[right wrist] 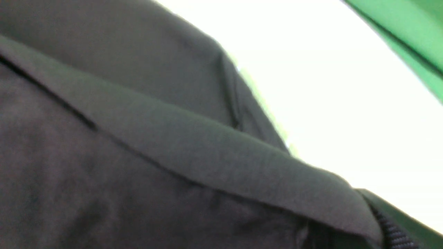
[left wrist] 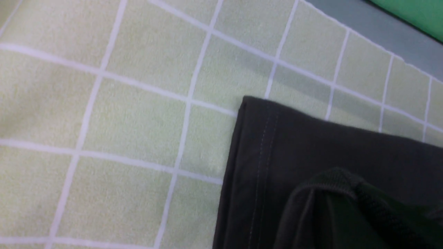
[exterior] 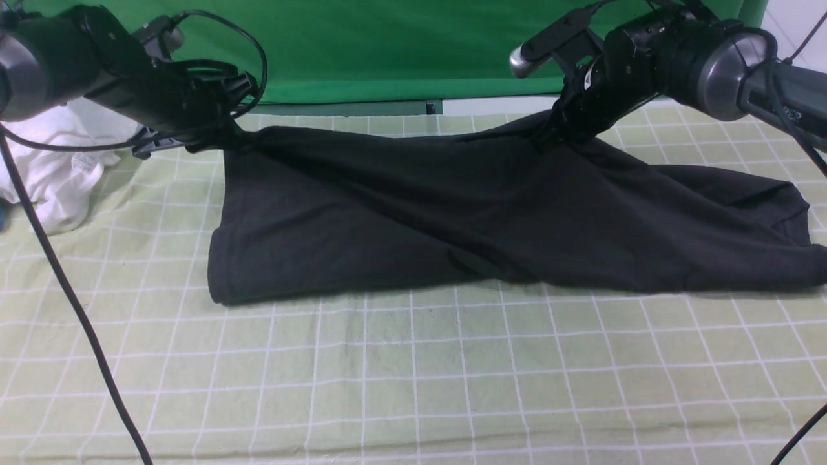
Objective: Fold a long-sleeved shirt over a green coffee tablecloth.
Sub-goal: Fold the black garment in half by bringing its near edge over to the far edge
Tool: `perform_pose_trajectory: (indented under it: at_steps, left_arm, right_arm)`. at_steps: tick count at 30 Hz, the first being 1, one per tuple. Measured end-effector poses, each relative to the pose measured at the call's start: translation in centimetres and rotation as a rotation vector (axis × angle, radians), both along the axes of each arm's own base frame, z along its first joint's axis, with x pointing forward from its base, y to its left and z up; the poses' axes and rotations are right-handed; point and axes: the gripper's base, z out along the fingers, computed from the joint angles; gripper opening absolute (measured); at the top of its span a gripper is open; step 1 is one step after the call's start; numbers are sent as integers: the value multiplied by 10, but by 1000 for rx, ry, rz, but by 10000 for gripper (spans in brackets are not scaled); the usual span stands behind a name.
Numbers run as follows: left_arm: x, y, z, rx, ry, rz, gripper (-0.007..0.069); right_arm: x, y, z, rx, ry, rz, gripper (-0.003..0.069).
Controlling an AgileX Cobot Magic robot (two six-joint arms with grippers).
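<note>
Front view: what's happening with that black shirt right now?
Both arms are working the long-sleeved shirt on the green coffee tablecloth. The left gripper and right gripper each have their jaws shut on its far edge, the right one tenting the fabric upward. The near part lies flat. A white garment sits off to the left.

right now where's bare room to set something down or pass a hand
Widest: the tablecloth between the shirt's near edge and the camera. Smaller: between the shirt's left side and the white garment. Crowded at the far edge, where left claw and right claw pinch it.
</note>
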Motion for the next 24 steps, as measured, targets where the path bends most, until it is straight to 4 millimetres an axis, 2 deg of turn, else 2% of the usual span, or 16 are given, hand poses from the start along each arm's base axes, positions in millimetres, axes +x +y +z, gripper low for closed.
perform_pose_trajectory:
  at_steps: [7, 10, 12, 13, 14, 15, 17, 18, 19, 20, 23, 24]
  left_arm:
    - [7, 2, -14, 9, -13, 19, 27]
    - [10, 3, -21, 7, -18, 33, 27]
    - [11, 3, -21, 13, -31, 34, 36]
    - [12, 4, -21, 19, -44, 34, 53]
    - [12, 4, -20, 19, -47, 36, 56]
    - [13, 4, -19, 18, -63, 44, 83]
    - [14, 4, -19, 13, -70, 50, 107]
    - [16, 5, -14, 5, -87, 56, 163]
    - [17, 5, -13, 6, -90, 55, 170]
    - [20, 5, -5, 9, -112, 44, 230]
    - [27, 6, 18, 11, -144, 16, 332]
    - [30, 4, 32, 7, -157, -2, 384]
  right_arm:
    - [6, 0, 3, 37, -68, -8, 49]
    - [11, -1, -10, 45, -74, -13, 73]
    - [14, -3, -19, 46, -72, -17, 113]
    - [16, -4, -26, 45, -72, -19, 167]
    - [16, -4, -26, 45, -73, -19, 167]
    - [17, -6, -29, 44, -75, -21, 239]
    - [18, -7, -28, 41, -79, -20, 289]
    - [20, -7, -23, 37, -92, -19, 374]
    - [20, -7, -22, 38, -93, -19, 382]
    - [21, -7, -12, 39, -106, -21, 442]
    - [21, -9, 14, 43, -127, -30, 498]
    - [20, -11, 31, 46, -138, -38, 507]
